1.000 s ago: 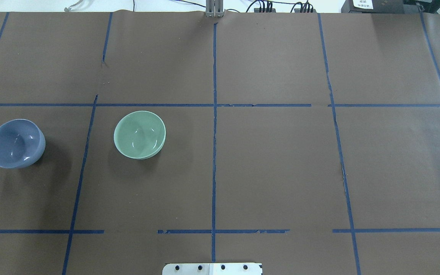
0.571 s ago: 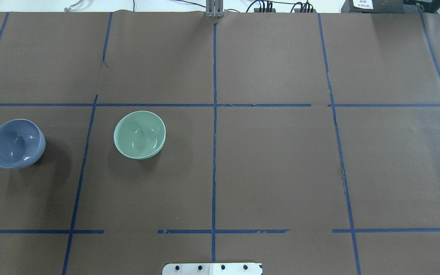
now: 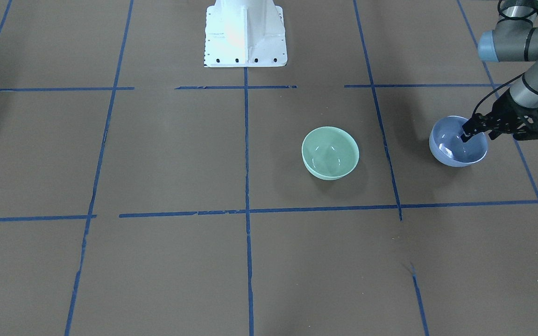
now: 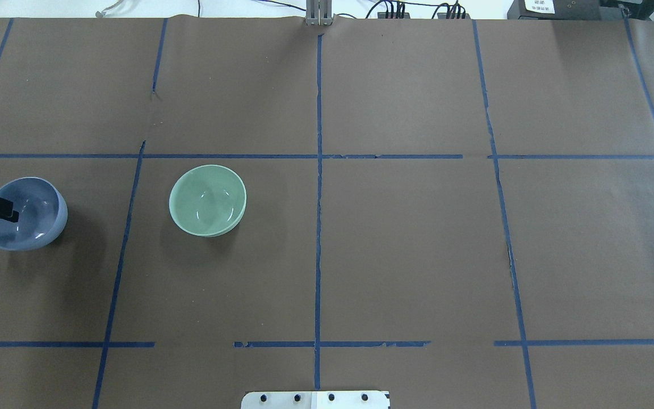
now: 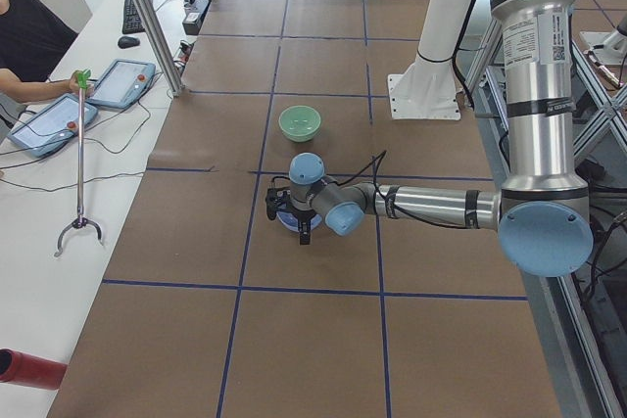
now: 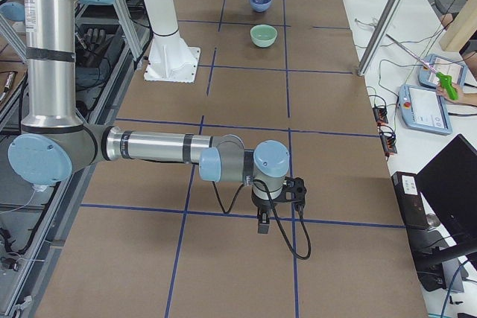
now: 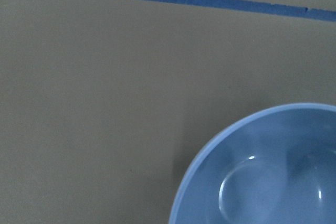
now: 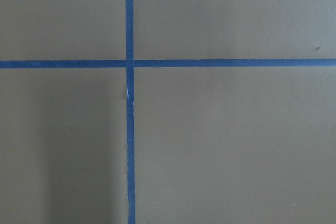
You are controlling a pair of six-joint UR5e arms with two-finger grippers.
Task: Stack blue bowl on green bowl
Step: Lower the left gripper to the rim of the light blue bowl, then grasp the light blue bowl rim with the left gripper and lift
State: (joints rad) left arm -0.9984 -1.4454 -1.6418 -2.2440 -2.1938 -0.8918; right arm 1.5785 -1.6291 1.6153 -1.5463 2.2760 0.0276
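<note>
Bowls stand upright on the brown tabletop (image 4: 418, 255), both on the robot's left half. Farthest left is the blue bowl (image 4: 32, 224), with the left end effector (image 3: 479, 136) at its outer rim. Its fingers are apart, one dark finger (image 4: 8, 215) dipping inside the bowl and the other outside the wall; whether either touches the glaze I cannot tell. Across a blue tape line (image 4: 125, 227) to the right, the green bowl (image 4: 208, 200) stands well apart from it, its glazed inside catching small glints of light. Far over on the other side, the right end effector (image 6: 262, 223) hangs low near a tape crossing, and its fingers are apart. A second ago no arm showed from overhead, then only a fingertip at the blue rim. Neither bowl has shifted.
</note>
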